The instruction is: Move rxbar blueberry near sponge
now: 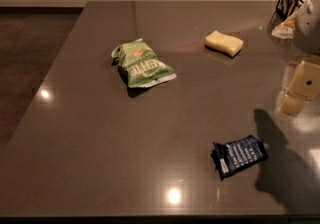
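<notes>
The rxbar blueberry (239, 156), a small navy-blue wrapped bar with white lettering, lies flat on the dark table near the front right. The sponge (224, 43), a pale yellow block, lies at the back, right of centre. My cream-coloured gripper (299, 90) hangs above the table at the right edge of the view, up and to the right of the bar and apart from it. Its shadow falls on the table just right of the bar.
A green chip bag (141, 65) lies left of centre, to the left of the sponge. A wire basket with paper items (292, 5) stands at the back right corner. The table's left edge (50, 68) drops to a dark floor.
</notes>
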Robot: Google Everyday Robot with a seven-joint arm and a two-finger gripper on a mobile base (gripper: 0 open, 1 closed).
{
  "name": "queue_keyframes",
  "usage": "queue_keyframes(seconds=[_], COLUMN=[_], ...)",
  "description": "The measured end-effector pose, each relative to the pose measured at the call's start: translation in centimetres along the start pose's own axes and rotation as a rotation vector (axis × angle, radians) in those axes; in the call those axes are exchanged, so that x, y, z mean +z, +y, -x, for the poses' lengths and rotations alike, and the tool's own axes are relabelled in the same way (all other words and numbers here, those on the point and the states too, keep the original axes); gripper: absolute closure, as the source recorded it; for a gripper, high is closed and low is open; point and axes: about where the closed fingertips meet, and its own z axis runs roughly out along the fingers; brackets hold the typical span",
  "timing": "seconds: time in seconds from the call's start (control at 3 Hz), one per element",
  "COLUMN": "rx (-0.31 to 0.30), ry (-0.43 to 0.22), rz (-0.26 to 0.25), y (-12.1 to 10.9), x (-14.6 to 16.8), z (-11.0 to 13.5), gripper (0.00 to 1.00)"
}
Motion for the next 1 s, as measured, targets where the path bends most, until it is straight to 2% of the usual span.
queue_keyframes(seconds=[0.67, 1.0], rx=[0.003, -0.043], ry=[-0.009, -0.011], rz=[0.012, 0.051], y=[-0.6, 0.1], x=[0.5, 2.2], z=[0.5, 1.0], gripper=[0.00, 0.00])
